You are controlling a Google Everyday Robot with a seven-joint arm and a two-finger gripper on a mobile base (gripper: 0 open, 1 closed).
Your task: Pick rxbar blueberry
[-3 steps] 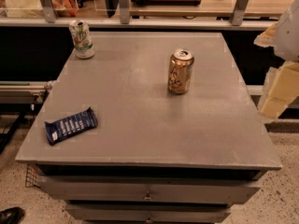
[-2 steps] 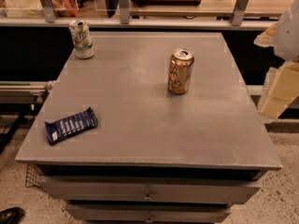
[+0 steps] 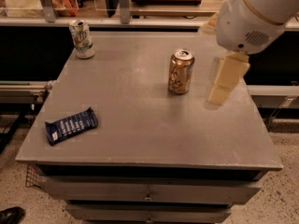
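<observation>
The rxbar blueberry (image 3: 71, 125) is a flat dark navy-blue bar with white lettering. It lies on the grey table (image 3: 140, 125) near the front left corner, turned at a slight angle. My gripper (image 3: 223, 80), pale cream below a big white arm housing (image 3: 254, 15), hangs over the right side of the table, just right of the gold-brown can. It is far from the bar, which lies across the table to its left, and it holds nothing that I can see.
A gold-brown can (image 3: 180, 72) stands upright at the table's middle right. A white-green can (image 3: 82, 39) stands at the back left corner. Drawers (image 3: 148, 195) are below the table front. A counter with rails runs behind.
The arm has swung in from the right edge of the view and now hangs over the table's right side. The bar and both cans have not moved.
</observation>
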